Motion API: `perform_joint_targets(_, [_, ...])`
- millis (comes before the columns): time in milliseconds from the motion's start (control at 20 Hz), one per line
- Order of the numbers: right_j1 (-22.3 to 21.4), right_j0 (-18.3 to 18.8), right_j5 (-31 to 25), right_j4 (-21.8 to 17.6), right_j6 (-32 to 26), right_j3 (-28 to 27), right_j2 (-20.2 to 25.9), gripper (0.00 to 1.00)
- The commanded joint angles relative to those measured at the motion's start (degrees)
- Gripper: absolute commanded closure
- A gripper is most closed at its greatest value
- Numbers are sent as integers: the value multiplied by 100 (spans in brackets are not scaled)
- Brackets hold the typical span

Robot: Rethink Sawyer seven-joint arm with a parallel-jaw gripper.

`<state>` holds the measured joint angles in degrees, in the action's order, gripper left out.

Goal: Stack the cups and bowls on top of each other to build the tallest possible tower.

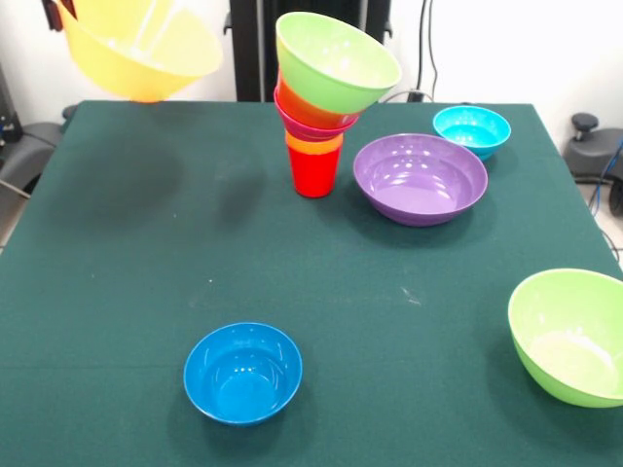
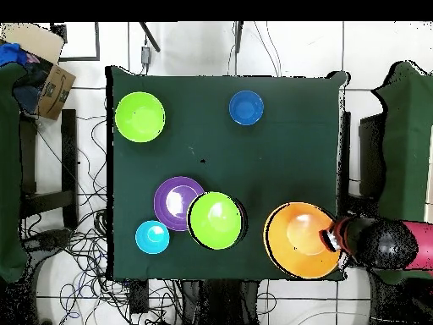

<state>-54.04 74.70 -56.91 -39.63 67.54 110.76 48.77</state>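
The tower stands at the far middle of the table: a red cup (image 1: 314, 170) as base, then an orange cup (image 1: 313, 144), a pink bowl (image 1: 310, 125), an orange bowl (image 1: 304, 107) and a tilted lime green bowl (image 1: 336, 60) on top, which also shows from overhead (image 2: 216, 220). My gripper (image 2: 331, 239) is shut on the rim of the large yellow-orange bowl (image 1: 136, 49), held in the air above the table's far left corner in the front view, apart from the tower. From overhead this bowl (image 2: 296, 241) is right of the tower.
A wide purple bowl (image 1: 421, 178) and a light blue bowl (image 1: 471, 129) sit right of the tower. A dark blue bowl (image 1: 242, 372) sits near the front. A second lime green bowl (image 1: 574, 336) is at the right edge. The black pedestal (image 1: 261, 49) stands behind the tower.
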Motion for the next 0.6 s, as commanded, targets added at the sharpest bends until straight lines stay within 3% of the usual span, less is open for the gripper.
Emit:
perform_joint_targets(50, [-314, -304, -720, 229, -1407, 198, 360, 100])
perform_joint_targets(600, [-425, -422, -959, 391, -1205, 113, 428, 100])
